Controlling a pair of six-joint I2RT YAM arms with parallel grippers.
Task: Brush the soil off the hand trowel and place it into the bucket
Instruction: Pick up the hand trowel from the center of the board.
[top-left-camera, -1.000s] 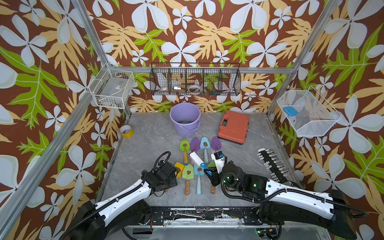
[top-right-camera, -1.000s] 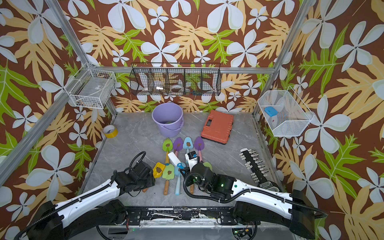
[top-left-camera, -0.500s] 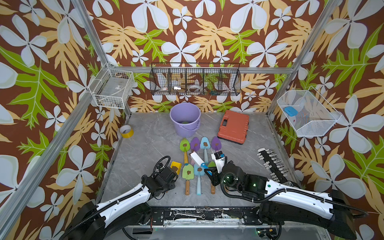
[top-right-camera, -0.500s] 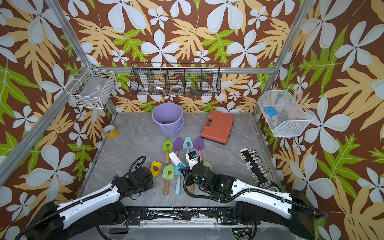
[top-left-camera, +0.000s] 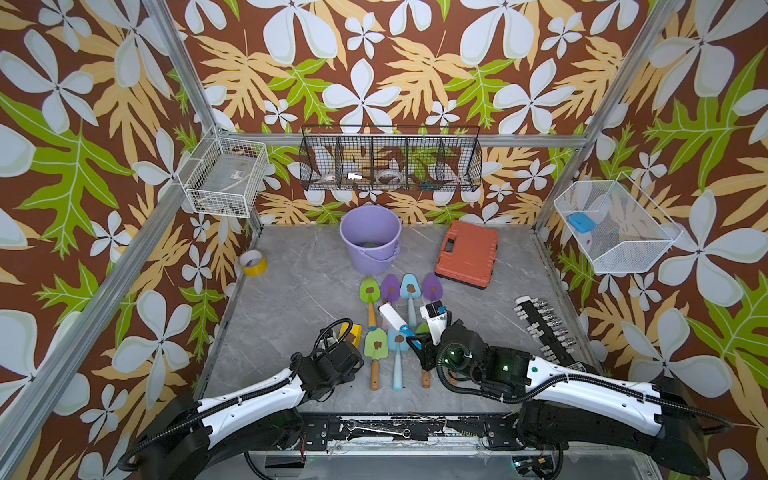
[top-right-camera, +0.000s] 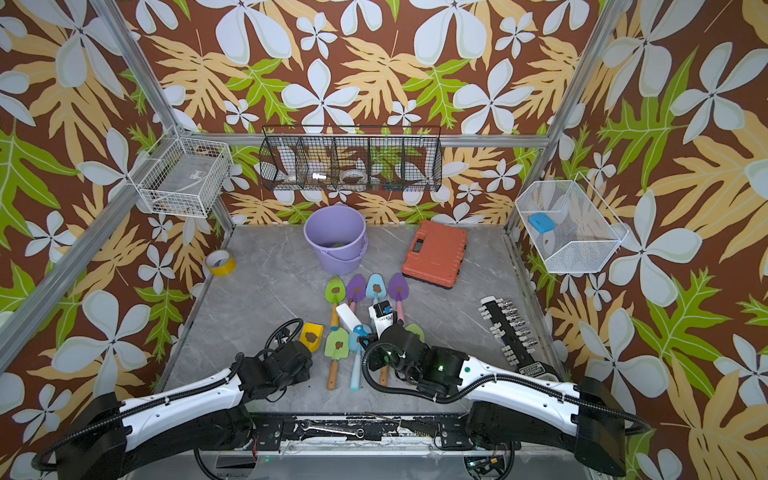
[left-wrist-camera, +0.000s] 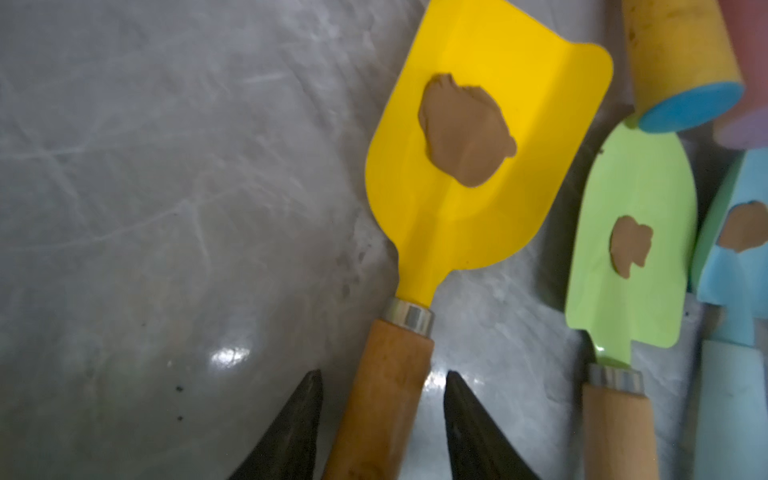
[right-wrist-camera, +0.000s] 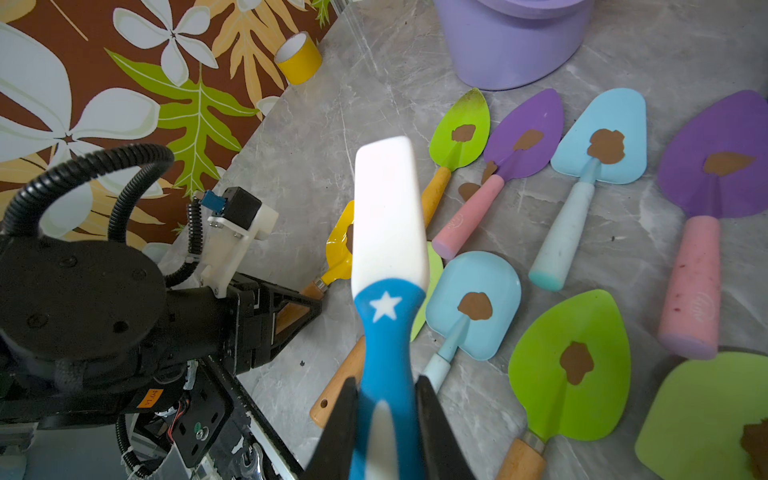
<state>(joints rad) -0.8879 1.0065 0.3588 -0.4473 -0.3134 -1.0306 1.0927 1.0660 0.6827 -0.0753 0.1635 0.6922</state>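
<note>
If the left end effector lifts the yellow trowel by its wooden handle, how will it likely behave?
Probably stiff: the yellow trowel shows a rigid-looking blade ferruled to a wooden handle. That rounded handle, straddled by the left end effector, might twist in a light grip. The flat soil blob looks stuck on and likely won't fall off.

Grey marble-look tabletop (top-left-camera: 291, 291) carries everything. At back centre we see the lavender bucket (top-left-camera: 370, 249), upright, and the orange case (top-left-camera: 467, 253) lying flat near it on the right. The yellow tape roll (top-left-camera: 252, 262) sits at the left edge by the wall, and the black socket rail (top-left-camera: 544, 328) lies along the right edge. Mid-table we count four in the back row of trowels (top-left-camera: 409, 286), blades toward the bucket. In the front row: yellow trowel (top-right-camera: 311, 334), green trowel (top-left-camera: 376, 343), blue trowel (top-left-camera: 397, 338). One loose soil blob (right-wrist-camera: 467, 190) lies on the surface beside a pink handle (right-wrist-camera: 467, 220)
</note>
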